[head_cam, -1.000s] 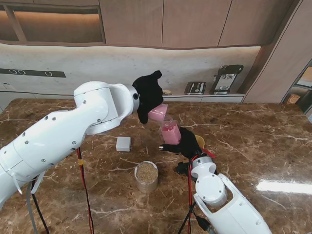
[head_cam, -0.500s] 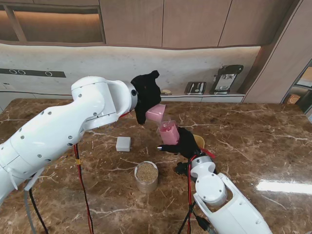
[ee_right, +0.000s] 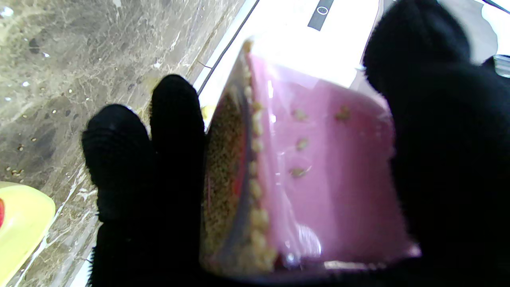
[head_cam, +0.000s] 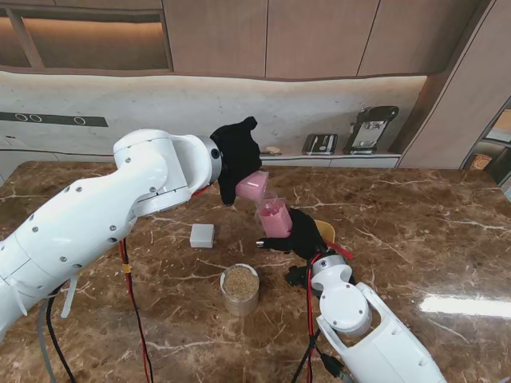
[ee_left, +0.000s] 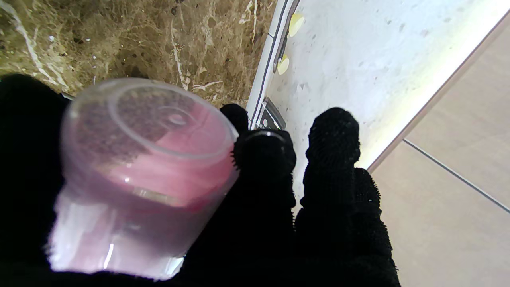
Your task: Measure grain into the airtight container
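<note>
Above pink container (head_cam: pixel 277 219), tilted measuring cup (head_cam: pixel 252 187)

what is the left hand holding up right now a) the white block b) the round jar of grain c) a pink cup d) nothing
c: the left hand is closed around a pink cup, tilted above the pink container held by the right hand.

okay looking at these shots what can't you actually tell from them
- Grain level in the pink container: right wrist view, right hand covers its sides.
- Whether the pink cup still holds grain: left wrist view blurred, left hand wraps it.
- Yellow object: stand view, mostly behind the right hand.
- White block: too small to identify.
</note>
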Controlling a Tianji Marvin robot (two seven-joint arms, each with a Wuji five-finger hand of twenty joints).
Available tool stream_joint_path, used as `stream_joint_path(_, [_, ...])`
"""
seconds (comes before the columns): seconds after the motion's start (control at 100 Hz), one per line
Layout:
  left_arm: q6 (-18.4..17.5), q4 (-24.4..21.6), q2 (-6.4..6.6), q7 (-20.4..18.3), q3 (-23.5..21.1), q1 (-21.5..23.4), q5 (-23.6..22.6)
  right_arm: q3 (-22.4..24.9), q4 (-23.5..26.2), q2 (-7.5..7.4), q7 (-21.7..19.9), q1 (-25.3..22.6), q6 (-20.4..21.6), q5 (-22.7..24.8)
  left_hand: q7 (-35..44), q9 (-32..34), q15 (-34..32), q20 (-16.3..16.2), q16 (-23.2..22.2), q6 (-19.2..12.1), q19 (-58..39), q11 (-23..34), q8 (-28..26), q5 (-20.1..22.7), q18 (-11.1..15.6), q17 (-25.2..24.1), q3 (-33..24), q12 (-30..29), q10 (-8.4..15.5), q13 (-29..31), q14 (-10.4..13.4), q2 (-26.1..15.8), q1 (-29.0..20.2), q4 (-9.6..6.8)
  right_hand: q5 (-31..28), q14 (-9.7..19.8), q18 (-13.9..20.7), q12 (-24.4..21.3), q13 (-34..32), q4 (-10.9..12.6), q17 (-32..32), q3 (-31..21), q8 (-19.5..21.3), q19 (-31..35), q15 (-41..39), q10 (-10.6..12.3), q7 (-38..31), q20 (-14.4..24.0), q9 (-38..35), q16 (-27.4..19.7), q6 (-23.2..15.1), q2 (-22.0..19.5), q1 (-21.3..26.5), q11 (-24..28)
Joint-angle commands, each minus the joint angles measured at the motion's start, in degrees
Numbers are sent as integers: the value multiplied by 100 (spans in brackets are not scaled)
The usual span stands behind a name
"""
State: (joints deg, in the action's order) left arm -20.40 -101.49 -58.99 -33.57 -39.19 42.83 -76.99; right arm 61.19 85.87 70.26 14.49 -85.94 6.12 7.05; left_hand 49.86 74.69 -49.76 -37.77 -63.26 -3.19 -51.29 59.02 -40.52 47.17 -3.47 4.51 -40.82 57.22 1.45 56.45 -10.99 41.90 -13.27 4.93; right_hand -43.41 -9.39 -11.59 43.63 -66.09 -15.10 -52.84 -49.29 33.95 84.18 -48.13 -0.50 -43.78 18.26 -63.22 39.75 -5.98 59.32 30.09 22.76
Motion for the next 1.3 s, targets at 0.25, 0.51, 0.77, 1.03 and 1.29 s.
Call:
stream_joint_path(0.25, [98, -35, -7, 61, -29, 146, -214, -5, 40, 26, -62, 23, 10, -46, 1049, 533, 718, 2, 712, -1531, -40, -1661, 662, 611, -173, 119, -3776, -652, 819, 346, 278, 405, -1810, 374, -702, 650, 349, 234, -356, -27, -13, -1329, 116, 41, -271, 473, -940, 71, -755, -46, -958, -2107, 850, 1047])
stream_joint_path(0.51, [202, 31, -21, 257, -16, 169, -202, 3, 33, 30, -42, 22, 24, -44, 1152, 568, 794, -103, 1000, -1633, -226, -1826, 1056, 603, -450, 160, -3704, -1155, 837, 462, 284, 306, -1956, 598, -706, 646, 349, 236, -358, -26, -13, -1332, 117, 41, -272, 467, -941, 71, -756, -45, -963, -2113, 849, 1049])
stream_joint_path(0.77, [188, -26, -22, 240, -34, 187, -273, 4, 29, 31, -48, 24, 24, -59, 918, -120, 877, -302, 442, -1987, 101, -1433, -1318, 381, -555, -148, -3089, 49, 969, -356, 219, -516, -2108, 670, -695, 644, 346, 233, -354, -30, -4, -1329, 114, 36, -269, 460, -936, 70, -755, -45, -954, -2113, 839, 1046])
stream_joint_path(1.03, [70, -69, -19, 202, -46, 140, -360, 15, 27, 32, -40, 22, 36, -66, 1356, -322, 1288, -372, 598, -1839, 267, -2656, -2099, 724, -587, -241, -4093, 504, 763, -733, 178, 327, -2244, 810, -695, 644, 345, 233, -354, -30, -2, -1331, 113, 35, -269, 465, -934, 71, -752, -44, -963, -2123, 837, 1044])
stream_joint_path(1.29, [126, -8, -42, 457, 56, 75, -418, 10, 18, 33, -42, 25, 63, -76, 1617, -76, 1380, -423, 421, -1853, 246, -2950, -2122, 1047, -688, -136, -4777, 99, 734, -488, 131, 1015, -2246, 879, -699, 642, 345, 234, -350, -32, -1, -1329, 113, 33, -267, 460, -936, 72, -747, -44, -966, -2123, 833, 1044])
